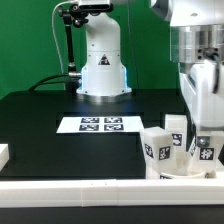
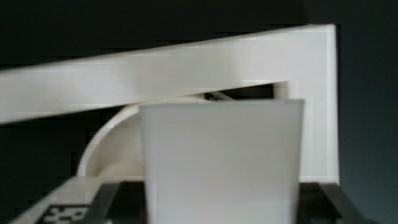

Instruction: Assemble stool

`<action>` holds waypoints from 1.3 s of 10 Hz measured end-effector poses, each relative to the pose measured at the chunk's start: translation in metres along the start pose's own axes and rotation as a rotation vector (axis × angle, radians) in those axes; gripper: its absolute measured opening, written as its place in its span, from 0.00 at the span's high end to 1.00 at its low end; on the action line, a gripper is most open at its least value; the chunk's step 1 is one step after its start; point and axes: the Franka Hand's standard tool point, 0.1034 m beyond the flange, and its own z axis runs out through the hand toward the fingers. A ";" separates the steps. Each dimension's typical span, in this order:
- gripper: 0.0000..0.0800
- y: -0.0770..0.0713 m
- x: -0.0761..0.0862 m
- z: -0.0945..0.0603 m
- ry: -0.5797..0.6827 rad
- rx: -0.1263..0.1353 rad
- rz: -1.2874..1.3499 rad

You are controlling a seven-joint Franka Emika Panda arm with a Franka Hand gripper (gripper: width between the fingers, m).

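My gripper (image 1: pixel 206 128) is at the exterior view's right, pointing down, shut on a white stool leg (image 1: pixel 205 152) with a square tag. In the wrist view that leg (image 2: pixel 222 160) fills the gap between my dark fingers (image 2: pixel 114 198). Two other white tagged legs (image 1: pixel 157 150) (image 1: pixel 177 130) stand upright just to the exterior view's left of the held one. The round seat (image 1: pixel 180 176) lies low beneath them, mostly hidden. A curved part of the seat (image 2: pixel 111 135) shows behind the held leg in the wrist view. Whether the held leg touches the seat is hidden.
The marker board (image 1: pixel 100 124) lies flat mid-table in front of the robot base (image 1: pixel 102 70). A long white rail (image 1: pixel 90 190) edges the table's front and crosses the wrist view (image 2: pixel 178 70). A small white block (image 1: pixel 3 155) sits at the exterior view's left edge.
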 end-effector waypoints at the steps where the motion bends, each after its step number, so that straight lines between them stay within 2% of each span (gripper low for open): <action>1: 0.58 -0.001 0.000 0.000 -0.010 0.004 0.031; 4: 0.58 -0.003 0.001 0.000 -0.056 0.027 0.160; 7: 0.58 -0.003 0.001 0.000 -0.073 0.028 0.192; 8: 0.49 -0.002 0.000 0.000 -0.073 0.029 0.159; 9: 0.27 -0.002 0.000 0.000 -0.073 0.030 0.150; 10: 0.27 -0.004 -0.002 -0.006 -0.080 0.037 0.120; 11: 0.20 -0.007 -0.005 -0.018 -0.093 0.047 0.099; 12: 0.20 -0.007 -0.007 -0.026 -0.102 0.047 0.098; 13: 0.19 -0.006 -0.006 -0.024 -0.099 0.047 0.099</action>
